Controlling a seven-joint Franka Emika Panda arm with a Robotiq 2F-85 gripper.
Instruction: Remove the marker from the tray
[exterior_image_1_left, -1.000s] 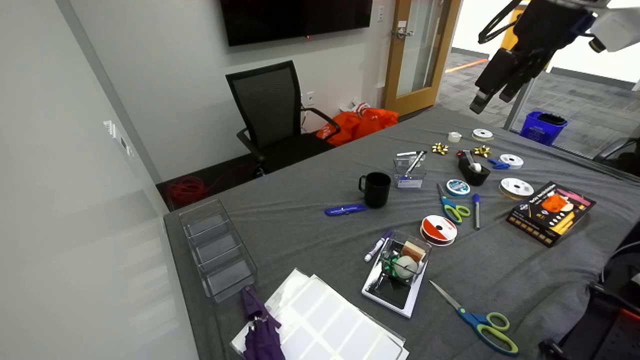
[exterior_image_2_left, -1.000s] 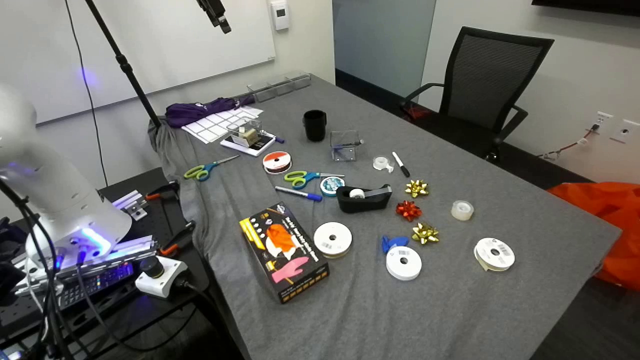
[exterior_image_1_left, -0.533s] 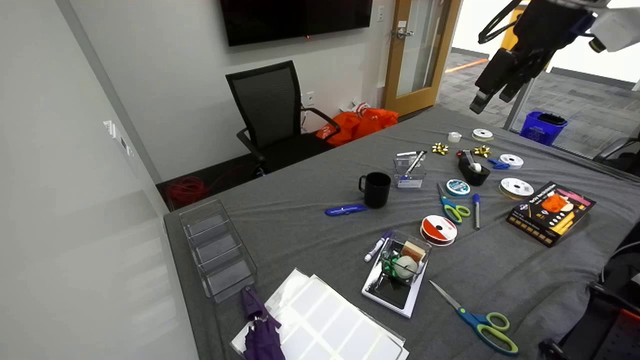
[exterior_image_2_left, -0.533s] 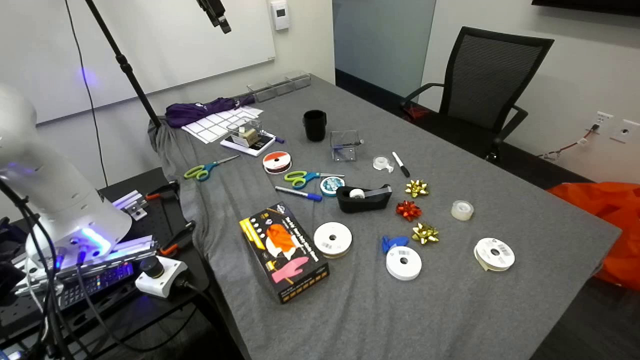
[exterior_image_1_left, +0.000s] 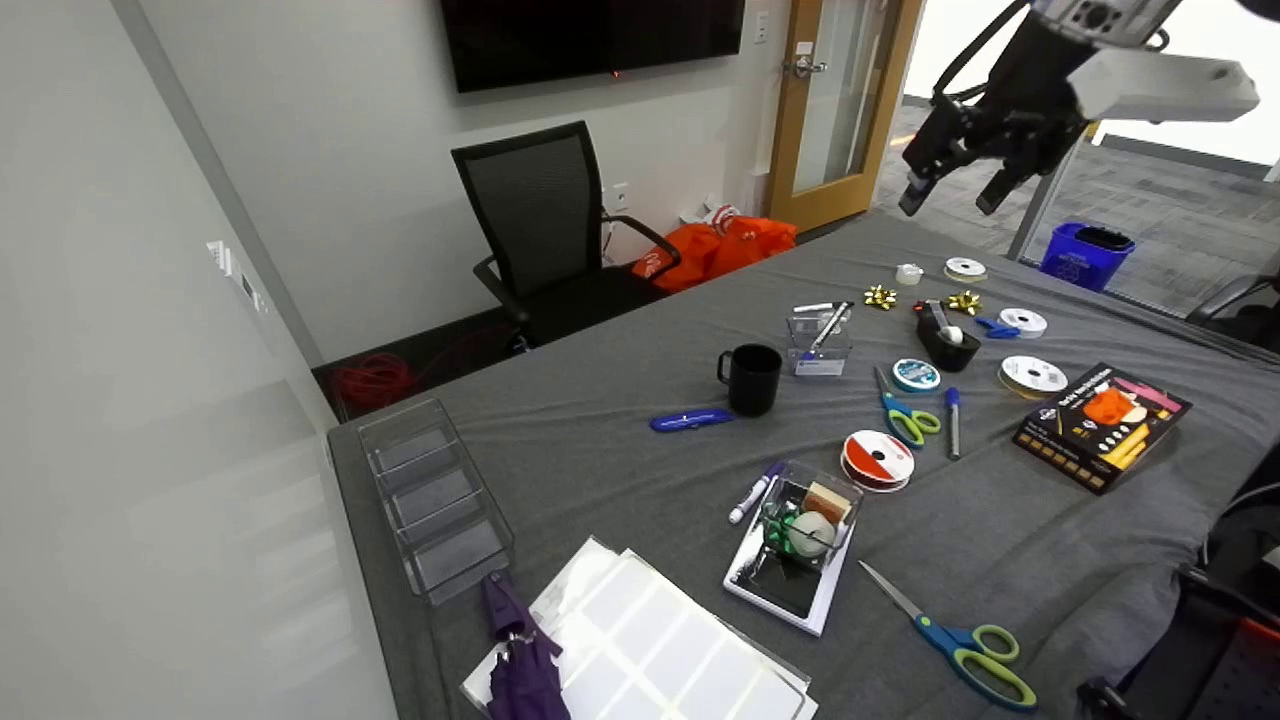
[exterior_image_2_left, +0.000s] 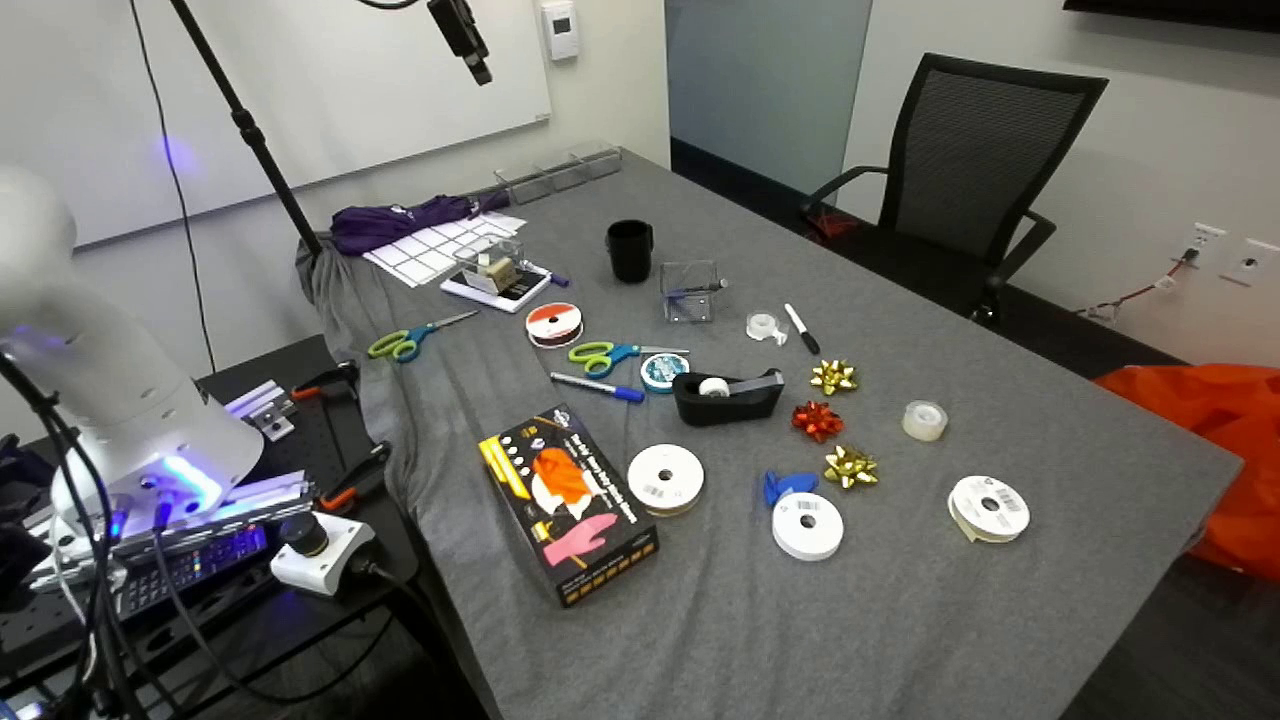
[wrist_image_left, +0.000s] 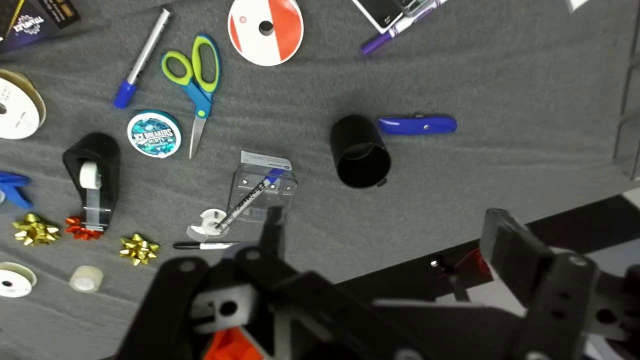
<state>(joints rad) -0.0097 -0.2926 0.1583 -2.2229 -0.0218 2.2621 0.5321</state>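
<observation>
black mug (wrist_image_left: 352, 137), scissors (wrist_image_left: 202, 102), tray (exterior_image_1_left: 820, 367) (marker (wrist_image_left: 247, 201) inside)

Marker (wrist_image_left: 250, 199) tilted in tray (wrist_image_left: 281, 197); mug (wrist_image_left: 354, 134) between tray and knife (wrist_image_left: 419, 125)

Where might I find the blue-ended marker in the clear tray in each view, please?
An exterior view: marker right of centre, near mid-height.
An exterior view: marker just right of centre, upper half.
Wrist view: marker left of centre, near mid-height.
Shared landmark: black mug, left of the marker in both exterior views, right of it in the wrist view.
</observation>
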